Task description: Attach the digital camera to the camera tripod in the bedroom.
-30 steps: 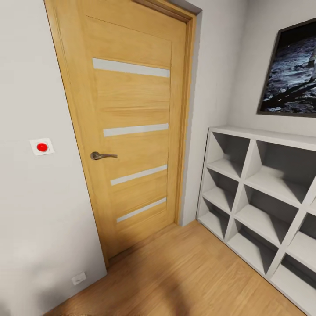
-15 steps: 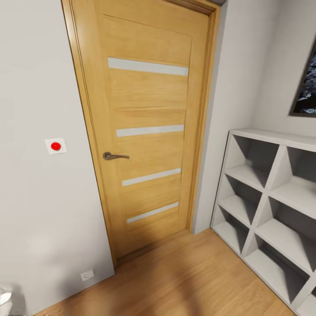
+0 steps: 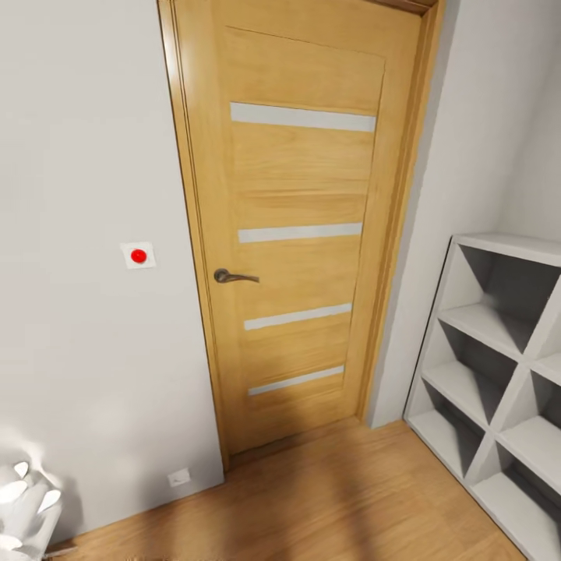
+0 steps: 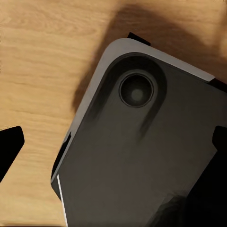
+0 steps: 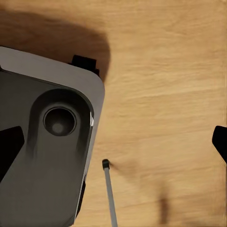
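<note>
Under my left wrist, my own dark grey base [image 4: 142,156] is sitting over the light wood floor [image 4: 42,61], with a round recess in its top. One black fingertip [image 4: 9,146] of my left gripper [image 4: 113,144] is showing at one edge of that picture and another at the opposite edge, so those fingers are spread wide and pinching nothing. My right gripper [image 5: 113,144] is hanging the same way, one dark fingertip [image 5: 9,149] over the base [image 5: 42,156] and the other far across over bare planks [image 5: 161,71], spread apart and empty. A thin grey rod with a black foot [image 5: 106,164] is standing on the floor just beside the base; I cannot tell what it belongs to.

Farther out, in the head view, a white rounded shape [image 3: 23,502] is sitting at the lower left corner, against the pale grey wall [image 3: 86,156]. A white plate with a red button [image 3: 139,255] is on that wall, beside the closed oak door [image 3: 300,226] with its dark lever handle [image 3: 232,276]. A white cube shelf [image 3: 499,374] is standing to the right.

I am seeing neither the camera nor the tripod clearly.
</note>
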Tool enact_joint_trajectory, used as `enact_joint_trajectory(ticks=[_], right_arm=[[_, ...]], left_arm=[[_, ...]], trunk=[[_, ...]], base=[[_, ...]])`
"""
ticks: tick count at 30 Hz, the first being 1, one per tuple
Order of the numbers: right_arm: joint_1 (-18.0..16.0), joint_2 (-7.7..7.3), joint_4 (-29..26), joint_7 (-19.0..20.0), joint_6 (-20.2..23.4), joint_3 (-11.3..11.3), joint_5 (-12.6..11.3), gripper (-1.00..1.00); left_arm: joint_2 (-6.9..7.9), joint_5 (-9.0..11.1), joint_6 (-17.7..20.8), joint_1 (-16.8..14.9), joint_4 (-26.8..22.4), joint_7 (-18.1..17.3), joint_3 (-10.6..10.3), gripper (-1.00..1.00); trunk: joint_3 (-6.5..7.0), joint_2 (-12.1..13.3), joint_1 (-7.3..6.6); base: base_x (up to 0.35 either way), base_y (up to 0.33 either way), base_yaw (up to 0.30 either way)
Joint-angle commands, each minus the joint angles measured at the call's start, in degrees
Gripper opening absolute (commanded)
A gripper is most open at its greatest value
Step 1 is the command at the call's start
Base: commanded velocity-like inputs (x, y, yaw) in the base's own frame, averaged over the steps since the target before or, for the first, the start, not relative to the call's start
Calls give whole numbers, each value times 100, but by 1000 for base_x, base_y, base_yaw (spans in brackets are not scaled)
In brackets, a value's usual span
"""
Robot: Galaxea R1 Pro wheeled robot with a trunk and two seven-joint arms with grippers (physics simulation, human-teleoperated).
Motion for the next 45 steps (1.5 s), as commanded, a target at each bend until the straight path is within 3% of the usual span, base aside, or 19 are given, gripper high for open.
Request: enact_joint_trajectory(ticks=[1, 13, 45], right_arm=[[-7, 0, 10, -11, 9, -17, 52, 100], [-7, 0, 10, -19, 9, -24, 49, 100], [-7, -14, 15, -17, -78, -35, 32, 100]], left_arm=[[-1, -1, -6, 2, -8, 13, 19, 100], [-2, -2, -6, 2, -8, 13, 20, 100], [-3, -80, -6, 2, -16, -6, -48, 100]], trunk=[[-5, -3, 0], [-5, -3, 0], [-5, -3, 0]], base=[[4, -3, 269], [1, -1, 181], [9, -95, 6]])
